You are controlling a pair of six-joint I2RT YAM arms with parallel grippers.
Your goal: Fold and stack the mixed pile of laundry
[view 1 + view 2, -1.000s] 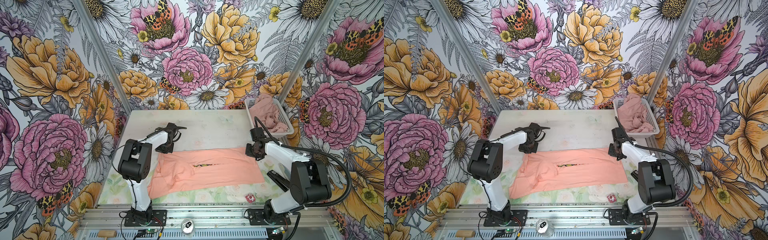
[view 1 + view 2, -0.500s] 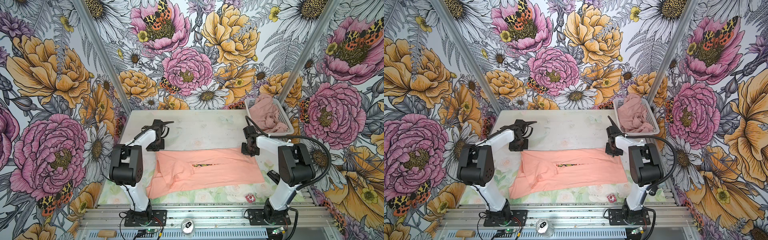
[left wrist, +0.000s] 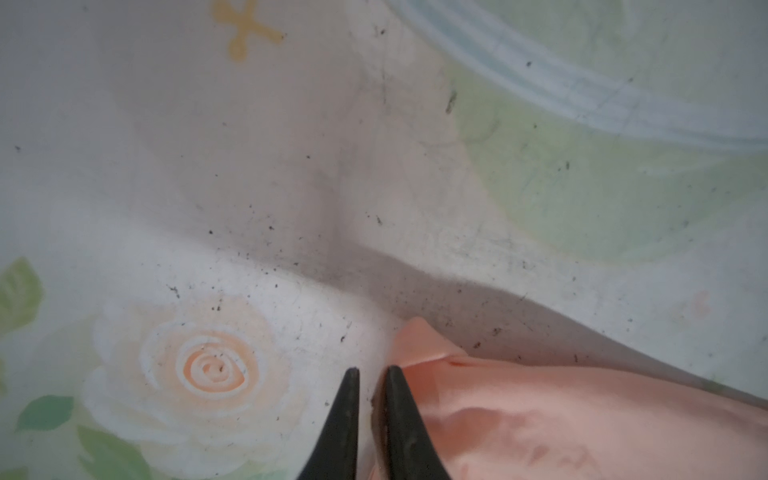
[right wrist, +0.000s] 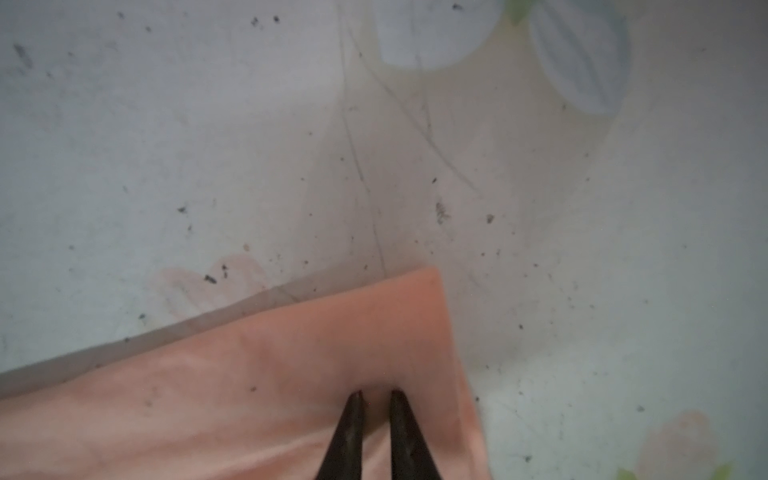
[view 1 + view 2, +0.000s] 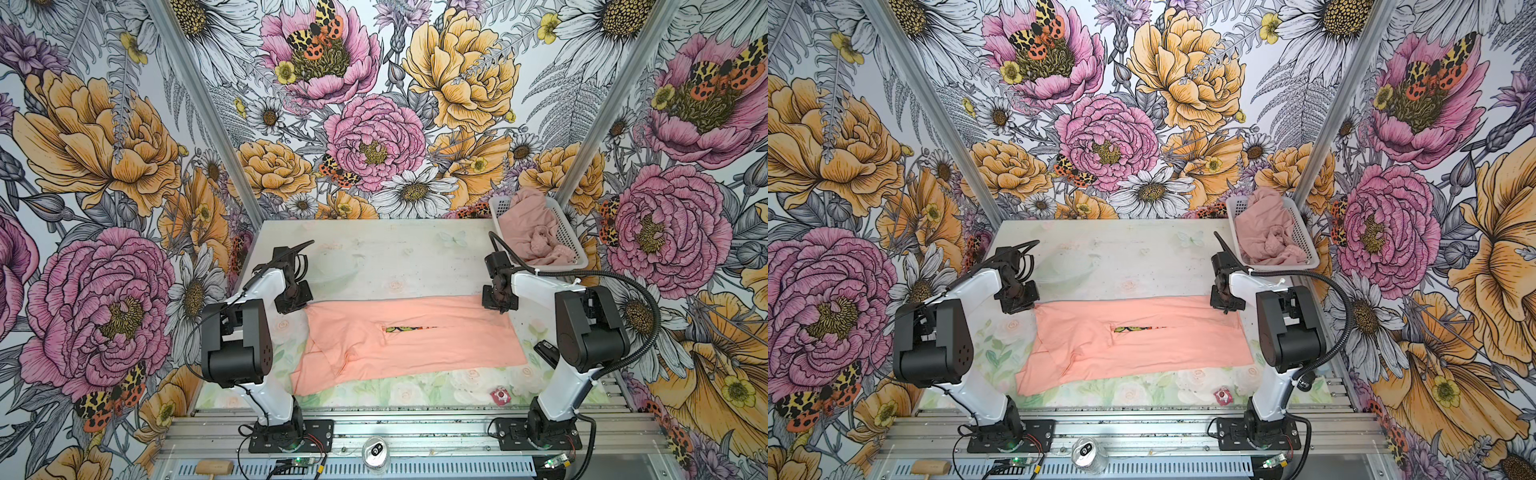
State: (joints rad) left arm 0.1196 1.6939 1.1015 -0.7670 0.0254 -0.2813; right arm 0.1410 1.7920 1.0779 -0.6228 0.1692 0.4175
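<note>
Laundry pile: two garments, well apart. Neither is fully folded and no stack exists yet.
Peach-orange T-shirt: lies flat as a long strip across the middle of the table, seen in both top views. Its long edges appear folded in toward the centre, leaving a thin slit where the green-brown graphic shows. The left end is rumpled, with a flap spreading toward the front.
Dusty-pink garment: crumpled inside the white basket at the far right corner of the table, with neither gripper near it.
Left gripper: sits at the shirt's far left corner. In the left wrist view its fingertips are narrowly parted with bare table between them. The cloth corner lies just beside one finger, and nothing is held.
Right gripper: sits at the shirt's far right corner, tips down on the cloth just inside the corner with a narrow gap between them. Whether a pinch of fabric is caught there cannot be told.
Done so far: by the look of it, only the shirt's lengthwise fold.
Left to do: most of the task, probably. The shirt needs folding crosswise into a compact shape, and the pink garment must be taken out, folded and stacked with it.
</note>
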